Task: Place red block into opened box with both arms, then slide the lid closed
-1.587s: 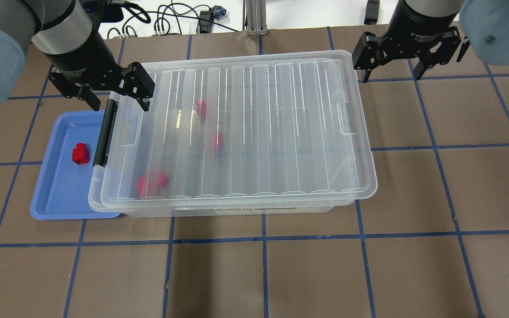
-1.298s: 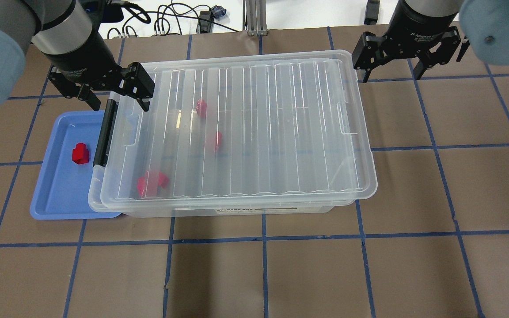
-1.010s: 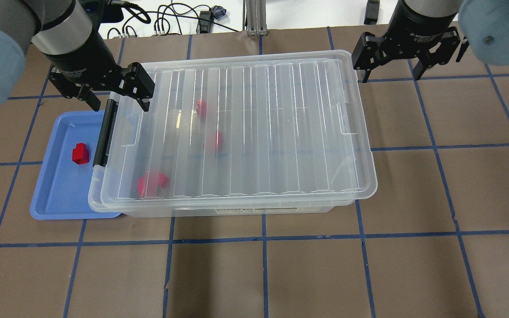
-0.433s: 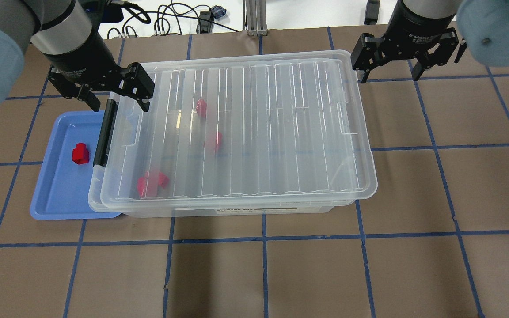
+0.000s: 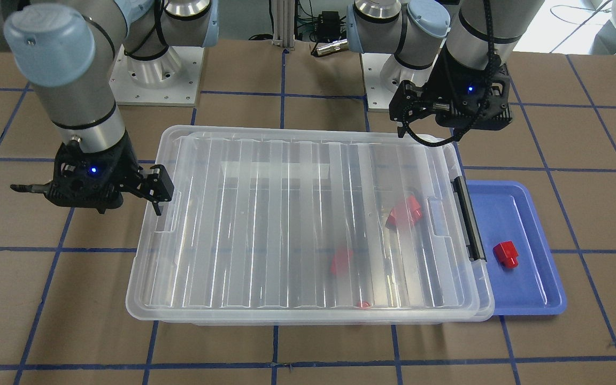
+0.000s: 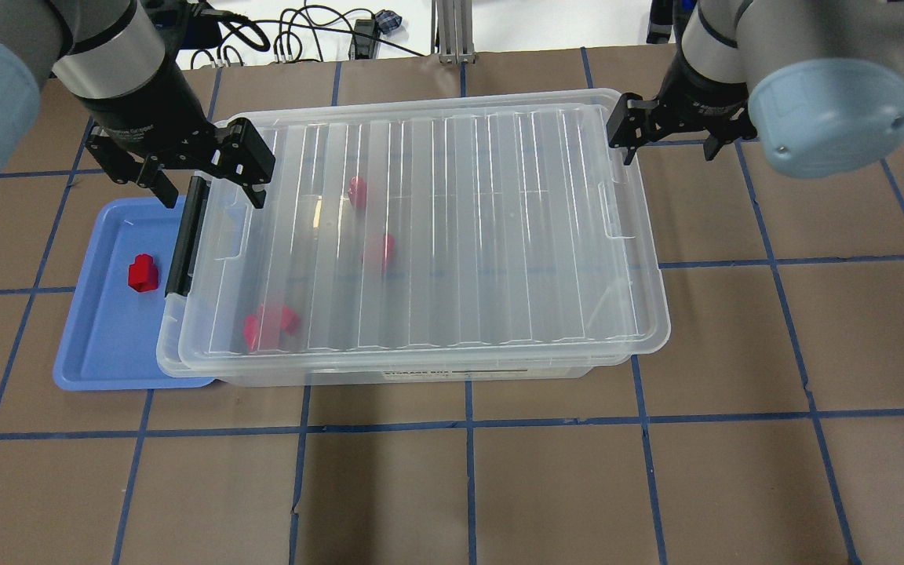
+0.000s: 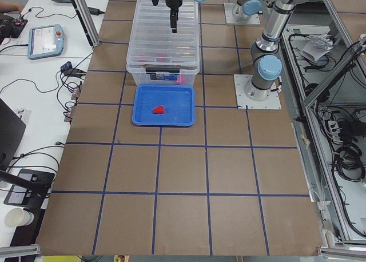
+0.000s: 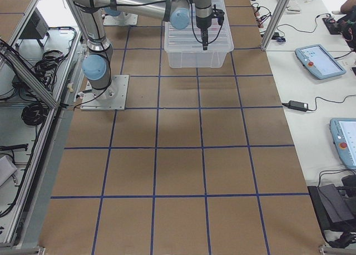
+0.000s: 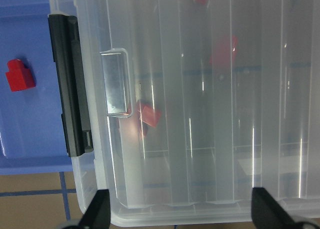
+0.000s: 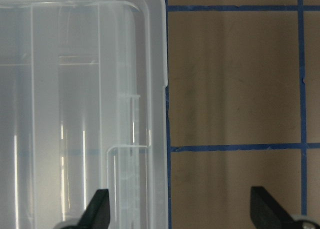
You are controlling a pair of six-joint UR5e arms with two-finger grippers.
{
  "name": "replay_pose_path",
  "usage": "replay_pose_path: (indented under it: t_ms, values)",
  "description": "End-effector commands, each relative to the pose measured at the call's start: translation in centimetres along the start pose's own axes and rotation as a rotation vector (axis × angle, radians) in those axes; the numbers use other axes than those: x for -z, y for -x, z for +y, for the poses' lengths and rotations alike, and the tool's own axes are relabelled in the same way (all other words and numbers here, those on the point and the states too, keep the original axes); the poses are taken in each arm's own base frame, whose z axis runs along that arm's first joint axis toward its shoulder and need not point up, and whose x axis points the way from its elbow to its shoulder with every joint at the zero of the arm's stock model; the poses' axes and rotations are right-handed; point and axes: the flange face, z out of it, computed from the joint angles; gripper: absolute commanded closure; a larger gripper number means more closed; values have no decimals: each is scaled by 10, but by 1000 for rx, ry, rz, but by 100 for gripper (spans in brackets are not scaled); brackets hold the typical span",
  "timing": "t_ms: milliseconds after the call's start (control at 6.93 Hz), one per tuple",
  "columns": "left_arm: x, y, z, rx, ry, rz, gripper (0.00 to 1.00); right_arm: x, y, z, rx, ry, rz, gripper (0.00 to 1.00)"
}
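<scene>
The clear box [image 6: 421, 373] stands mid-table with its ribbed lid [image 6: 499, 235] lying over nearly the whole opening, set slightly toward the right. The black bar [image 6: 185, 235] shows at the box's left end. One red block [image 6: 143, 273] lies in the blue tray [image 6: 99, 353]. Three more red pieces [image 6: 380, 249] show blurred under the lid. My left gripper [image 6: 209, 188] is open above the box's far-left corner, and in the left wrist view its fingers [image 9: 97, 211] straddle the lid's edge. My right gripper [image 6: 668, 149] is open beside the far-right corner.
The blue tray [image 5: 532, 299] touches the box's bar end. Cables [image 6: 295, 35] and an aluminium post [image 6: 452, 31] lie along the far table edge. The arm bases [image 5: 153, 75] are bolted down behind the box. Side benches hold tablets [image 8: 318, 61].
My right gripper has swung left and nearer, up to the box's far-right corner, bringing its elbow cap further into view. My left gripper has shifted slightly nearer. Box, lid and blocks are unmoved.
</scene>
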Motion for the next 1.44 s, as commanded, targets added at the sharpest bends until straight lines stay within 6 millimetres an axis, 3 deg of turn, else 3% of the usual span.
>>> replay_pose_path:
  t_ms: [0, 433, 1010, 1154, 1298]
  values:
    - [2, 0, 0, 0, -4, 0, 0, -26, -2, -3, 3, 25, 33, 0]
    - [2, 0, 0, 0, -3, 1, 0, -31, -16, -3, 43, 30, 98, 0]
    - [12, 6, -3, 11, -28, -1, 0, -38, -103, -10, -1, 33, 222, 0]
    - [30, 29, -14, 57, -66, -3, 0, -39, -115, -12, 2, 31, 226, 0]
    - [19, 63, -24, 131, -33, 8, 0, -39, -129, -13, -2, 29, 230, 0]
